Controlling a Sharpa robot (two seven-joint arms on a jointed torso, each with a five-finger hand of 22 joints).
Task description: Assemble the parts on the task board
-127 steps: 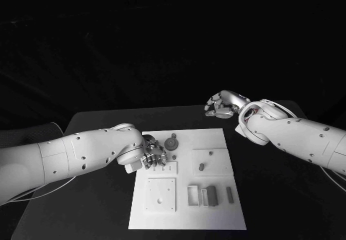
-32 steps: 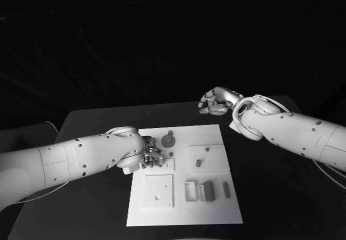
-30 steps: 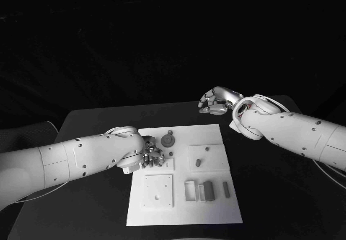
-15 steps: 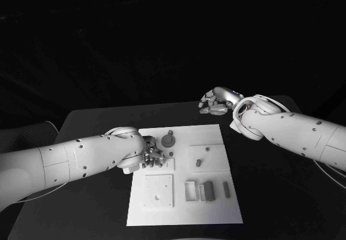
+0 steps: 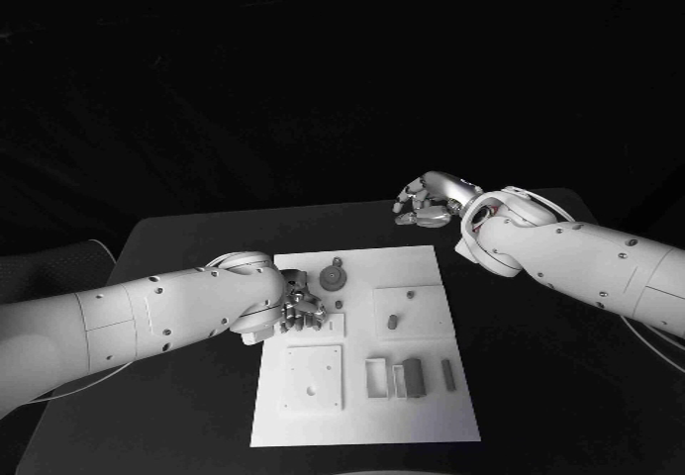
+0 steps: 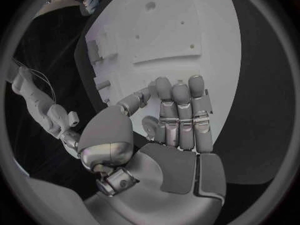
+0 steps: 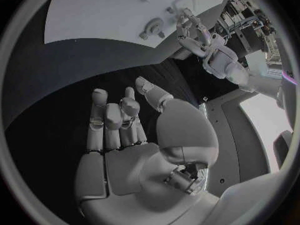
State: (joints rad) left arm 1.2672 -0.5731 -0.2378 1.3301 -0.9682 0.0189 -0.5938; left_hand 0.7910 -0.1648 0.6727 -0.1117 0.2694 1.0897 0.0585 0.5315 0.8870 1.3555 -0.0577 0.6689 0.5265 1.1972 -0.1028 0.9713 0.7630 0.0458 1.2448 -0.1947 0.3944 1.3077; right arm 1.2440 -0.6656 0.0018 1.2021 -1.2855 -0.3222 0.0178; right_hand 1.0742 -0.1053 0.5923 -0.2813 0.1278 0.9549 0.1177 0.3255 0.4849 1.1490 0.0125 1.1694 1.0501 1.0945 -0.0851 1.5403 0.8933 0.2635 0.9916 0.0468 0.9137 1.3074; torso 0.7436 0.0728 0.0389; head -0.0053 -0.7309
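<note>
The white task board (image 5: 429,416) lies in the middle of the black table. My left hand (image 5: 300,311) hovers low over its left edge, fingers pointing down beside a small slotted block (image 5: 333,328). In the left wrist view the left hand (image 6: 172,125) has its fingers side by side and its thumb out, with nothing in it, over the board (image 6: 187,25). A round grey part (image 5: 335,279) sits near the board's far edge, and a small oblong part (image 5: 393,322) lies on a raised square. My right hand (image 5: 429,204) hangs past the board's far edge, loosely curled and empty, as the right wrist view confirms (image 7: 125,130).
A square plate with a hole (image 5: 314,378) sits at the board's near left. Upright grey parts (image 5: 413,377) and a thin bar (image 5: 446,372) stand at its near right. Bare black table (image 5: 186,247) surrounds the board.
Since the oldest frame the whole picture has shifted slightly. Over the last second neither hand nor any part has visibly moved.
</note>
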